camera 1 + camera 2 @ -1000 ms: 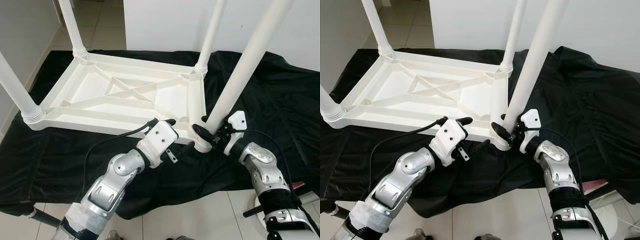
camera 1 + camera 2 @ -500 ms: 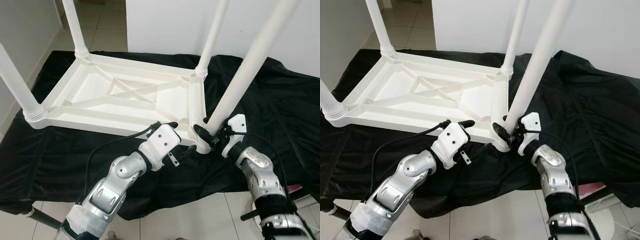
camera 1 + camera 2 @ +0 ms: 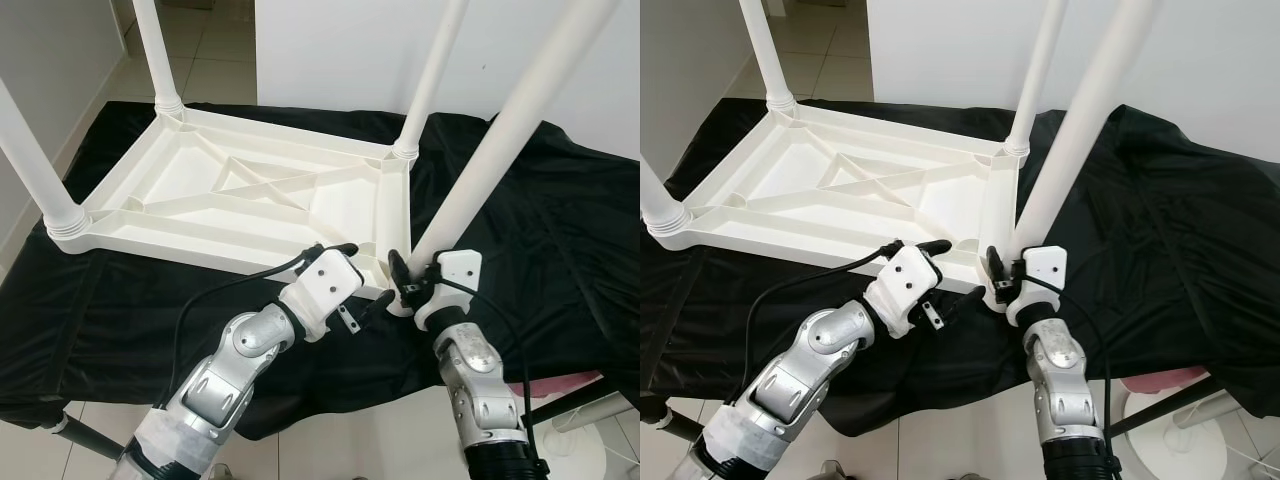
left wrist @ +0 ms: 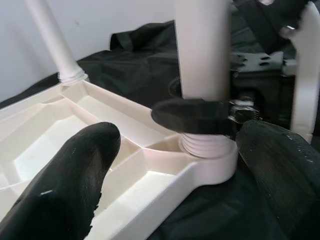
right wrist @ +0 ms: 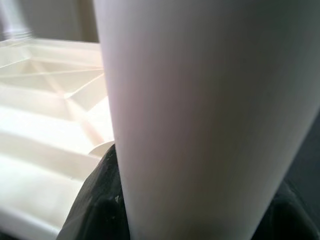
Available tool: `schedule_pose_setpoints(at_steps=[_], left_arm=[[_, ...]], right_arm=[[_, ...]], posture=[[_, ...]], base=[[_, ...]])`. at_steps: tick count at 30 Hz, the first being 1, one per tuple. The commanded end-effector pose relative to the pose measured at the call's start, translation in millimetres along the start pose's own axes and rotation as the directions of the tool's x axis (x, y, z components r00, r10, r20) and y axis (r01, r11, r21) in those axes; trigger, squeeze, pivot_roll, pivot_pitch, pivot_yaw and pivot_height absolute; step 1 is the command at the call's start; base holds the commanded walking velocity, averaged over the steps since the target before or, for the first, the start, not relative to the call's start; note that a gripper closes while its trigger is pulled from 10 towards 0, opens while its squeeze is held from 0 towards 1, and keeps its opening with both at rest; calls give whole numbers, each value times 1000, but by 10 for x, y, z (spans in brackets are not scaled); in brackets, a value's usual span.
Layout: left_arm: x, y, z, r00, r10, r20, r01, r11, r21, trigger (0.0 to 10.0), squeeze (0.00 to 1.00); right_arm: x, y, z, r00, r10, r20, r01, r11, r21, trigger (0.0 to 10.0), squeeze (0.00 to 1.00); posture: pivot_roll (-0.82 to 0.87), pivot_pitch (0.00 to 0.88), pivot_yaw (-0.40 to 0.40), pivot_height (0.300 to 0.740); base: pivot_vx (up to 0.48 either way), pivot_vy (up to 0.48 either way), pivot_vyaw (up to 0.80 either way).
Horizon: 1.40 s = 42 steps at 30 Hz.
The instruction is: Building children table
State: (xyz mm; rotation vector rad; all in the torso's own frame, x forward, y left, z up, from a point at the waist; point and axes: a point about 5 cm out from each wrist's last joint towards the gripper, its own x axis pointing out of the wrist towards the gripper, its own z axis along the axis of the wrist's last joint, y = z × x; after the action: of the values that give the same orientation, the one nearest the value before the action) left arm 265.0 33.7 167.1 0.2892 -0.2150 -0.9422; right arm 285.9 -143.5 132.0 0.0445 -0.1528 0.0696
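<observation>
The white plastic table lies upside down on a black cloth that covers the work surface, its ribbed underside facing up and four legs rising from the corners. It looks light and stiff, a hollow moulded thing, smooth enough to slip, so I'd take it by the rim or by a rib rather than the glossy flat parts. The near right leg is a plain round tube seated in its ringed corner socket; the best hold is low, right above the socket, where a twist or push carries straight down.

That is where the right gripper is, its black fingers closed around the foot of that leg. The left gripper hovers just beside the same corner with its fingers spread wide, touching nothing that I can make out.

All four leg tops are cut off above. Whether the leg is fully seated I cannot tell; the right wrist view is blurred by the tube.
</observation>
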Motion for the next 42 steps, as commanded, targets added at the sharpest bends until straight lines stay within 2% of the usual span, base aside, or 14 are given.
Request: schedule_pose_setpoints(at_steps=[1, 4, 7, 8, 11, 12, 13, 19, 24, 25, 33, 38, 41, 42], left_arm=[[26, -28, 17, 1000, -30, 10, 30, 999, 17, 10000, 0], [32, -31, 25, 999, -29, 12, 29, 999, 17, 10000, 0], [8, -57, 18, 1000, -30, 10, 30, 999, 13, 10000, 0], [-2, -58, 13, 1000, -29, 8, 28, 1000, 13, 10000, 0], [-8, -57, 10, 1000, -27, 6, 27, 1000, 13, 10000, 0], [-13, -55, 10, 1000, -26, 6, 26, 1000, 13, 10000, 0], [-13, -47, 9, 1000, -23, 5, 23, 1000, 14, 10000, 0], [0, -19, 20, 1000, -21, 8, 21, 1000, 22, 10000, 0], [-10, -3, 18, 1000, -4, 4, 4, 1000, 26, 10000, 0], [-15, -9, 17, 1000, 0, 4, 0, 1000, 24, 10000, 0], [-33, -2, 3, 1000, 24, -2, -24, 1000, 20, 10000, 0], [-36, -2, 6, 1000, 30, -3, -30, 999, 21, 10000, 0], [-40, -12, 3, 999, 33, -4, -33, 999, 19, 10000, 0], [-40, -12, 3, 999, 33, -4, -33, 999, 19, 10000, 0]], right_arm=[[-40, 7, -11, 999, -47, -8, 47, 999, 0, 10000, 0], [-63, 106, 2, 998, -56, -11, 56, 998, 35, 10000, 0], [-88, 243, 20, 1000, -9, -27, 10, 999, 44, 10000, 0], [-85, 221, 24, 999, -15, -32, 16, 999, 43, 10000, 522], [-82, 197, 27, 999, -23, -34, 24, 999, 42, 10000, 522], [-84, 178, 37, 999, -32, -34, 33, 999, 39, 10000, 953], [-80, 155, 55, 999, -33, -23, 33, 999, 29, 10000, 1000], [-70, 55, 137, 1000, 8, 14, -8, 1000, -7, 10000, 1000], [-64, -79, 115, 1000, 27, -13, -27, 999, -34, 10000, 1000], [-60, -94, 114, 999, 47, -19, -47, 999, -27, 10000, 0], [9, -213, 85, 990, 126, -58, -126, 992, 12, 10000, 0], [53, -227, 93, 976, 208, -62, -209, 978, -4, 10000, 0], [92, -209, 116, 935, 348, -70, -351, 936, -27, 10000, 0], [92, -209, 116, 935, 348, -70, -351, 936, -27, 10000, 0]], posture=[[-18, 30, -91, 740], [-15, 33, -92, 740], [-3, 38, -95, 740], [1, 37, -98, 740], [1, 37, -98, 740], [5, 38, -96, 740], [5, 38, -96, 740], [13, 35, -99, 740], [24, 35, -112, 740], [29, 35, -120, 740], [38, 34, -135, 740], [39, 36, -142, 740], [38, 38, -145, 740], [38, 38, -145, 740]], base=[[0, 0, 0], [0, 0, 0], [0, 0, 0], [0, 0, 0], [0, 0, 0], [0, 0, 0], [0, 0, 0], [0, 0, 0], [0, 0, 0], [0, 0, 0], [0, 0, 0], [0, 0, 0], [0, 0, 0], [0, 0, 0]])
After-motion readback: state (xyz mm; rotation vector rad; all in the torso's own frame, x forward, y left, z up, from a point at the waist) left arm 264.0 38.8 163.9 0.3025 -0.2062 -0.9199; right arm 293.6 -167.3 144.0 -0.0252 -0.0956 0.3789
